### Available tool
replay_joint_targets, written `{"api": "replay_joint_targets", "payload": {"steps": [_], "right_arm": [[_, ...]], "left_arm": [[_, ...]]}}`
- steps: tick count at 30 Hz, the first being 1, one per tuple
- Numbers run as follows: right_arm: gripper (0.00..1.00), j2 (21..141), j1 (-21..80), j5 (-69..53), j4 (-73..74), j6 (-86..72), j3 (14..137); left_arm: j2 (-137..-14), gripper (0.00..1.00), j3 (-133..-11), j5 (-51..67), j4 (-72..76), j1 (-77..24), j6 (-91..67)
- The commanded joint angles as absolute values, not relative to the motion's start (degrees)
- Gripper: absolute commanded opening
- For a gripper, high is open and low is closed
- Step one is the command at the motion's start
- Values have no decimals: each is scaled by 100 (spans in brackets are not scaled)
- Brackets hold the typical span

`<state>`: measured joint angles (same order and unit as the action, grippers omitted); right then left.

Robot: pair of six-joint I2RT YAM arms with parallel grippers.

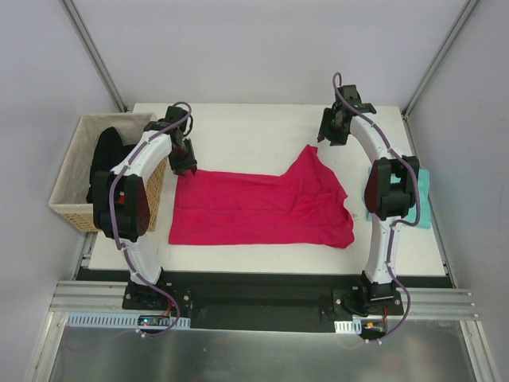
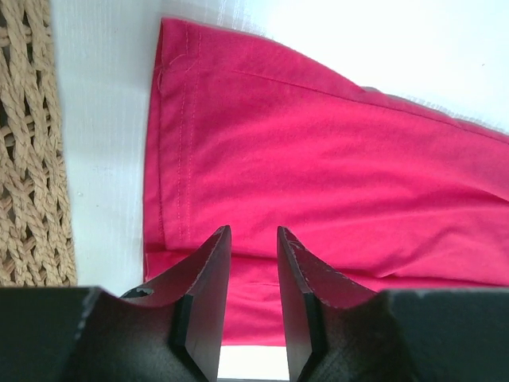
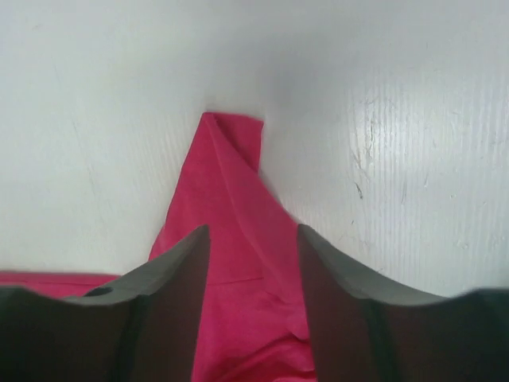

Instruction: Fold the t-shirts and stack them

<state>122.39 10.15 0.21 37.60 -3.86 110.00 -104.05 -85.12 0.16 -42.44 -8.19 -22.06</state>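
1. Nearest, mid-surface: bright magenta-pink cloth t-shirt (image 1: 254,211) lying on the white surface (image 1: 238,131) as a rough long band. Left end flat, with a straight stitched hem. Right end rumpled, one corner running out to a point toward the far edge. Fold judged begun, not finished.
2. Right edge, behind the right arm: teal-turquoise cloth t-shirt (image 1: 424,195), mostly hidden. Cannot tell whether folded. Well apart from the pink one, so no stack yet.
3. Left, just beside the surface: woven wicker basket (image 1: 67,211) holding a black garment (image 1: 107,155). Not counted in the job.
4. Far-left corner of the pink shirt: left end effector (image 2: 252,232) poised over the hem, jaws narrowly parted, nothing seen clamped.
5. Farthest: right end effector (image 3: 253,231) just beyond the pointed corner, jaws fairly wide and empty, cloth tip in line with the gap.
6. Outstanding, by judgement: tidying the right end, completing the pink fold, dealing with the teal shirt, stacking both.
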Motion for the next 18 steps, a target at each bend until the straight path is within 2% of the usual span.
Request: {"api": "replay_joint_targets", "payload": {"steps": [1, 6, 18], "right_arm": [[47, 12743, 827, -501, 4174, -255, 11732], [36, 13209, 738, -676, 4307, -325, 12347], [37, 13676, 686, -1080, 4070, -457, 12428]], "left_arm": [[-10468, 29, -8710, 79, -4535, -800, -2118], [-10503, 29, -8710, 79, -4623, -800, -2162], [-10564, 28, -8833, 62, -4781, -809, -2145]]}}
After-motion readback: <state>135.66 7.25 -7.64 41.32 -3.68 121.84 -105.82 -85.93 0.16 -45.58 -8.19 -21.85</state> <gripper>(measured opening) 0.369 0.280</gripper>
